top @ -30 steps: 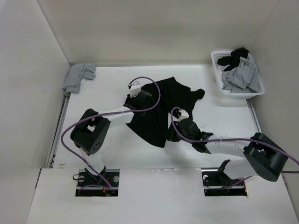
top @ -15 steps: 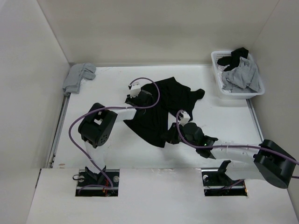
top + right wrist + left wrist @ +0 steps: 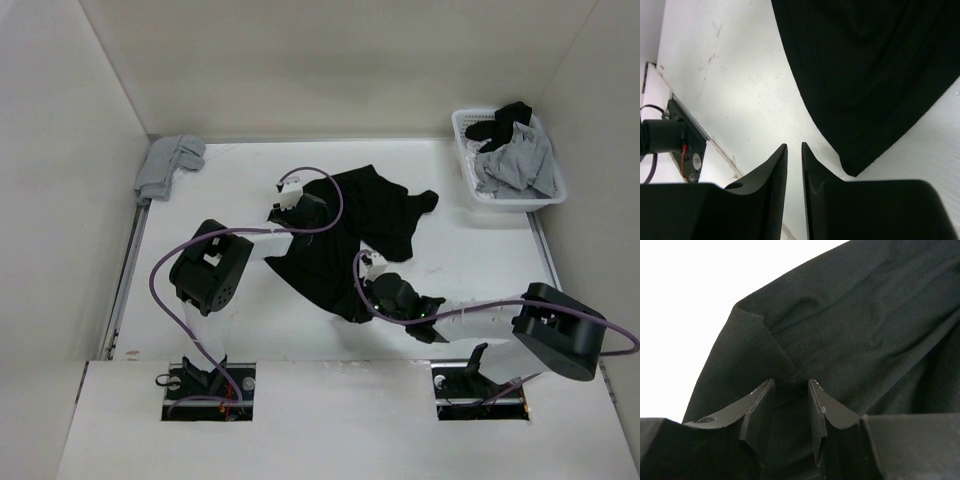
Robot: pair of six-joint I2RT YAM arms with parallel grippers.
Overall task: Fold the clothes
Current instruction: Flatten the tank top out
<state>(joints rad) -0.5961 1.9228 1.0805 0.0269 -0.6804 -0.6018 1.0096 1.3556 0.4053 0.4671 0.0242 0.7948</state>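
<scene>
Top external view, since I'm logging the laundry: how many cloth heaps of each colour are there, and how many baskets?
Black cloth pieces: 2 (the clothes in the middle; a black piece in the basket)
Grey cloth heaps: 2 (a grey heap in the far left corner; grey cloth in the basket)
White baskets: 1
Total: 5

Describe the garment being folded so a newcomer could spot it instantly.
On the white table, look at the middle: the black garment lies spread there. It is the only large black cloth lying loose; the grey garment is bunched in the far left corner, and the white basket at far right holds a small heap.
</scene>
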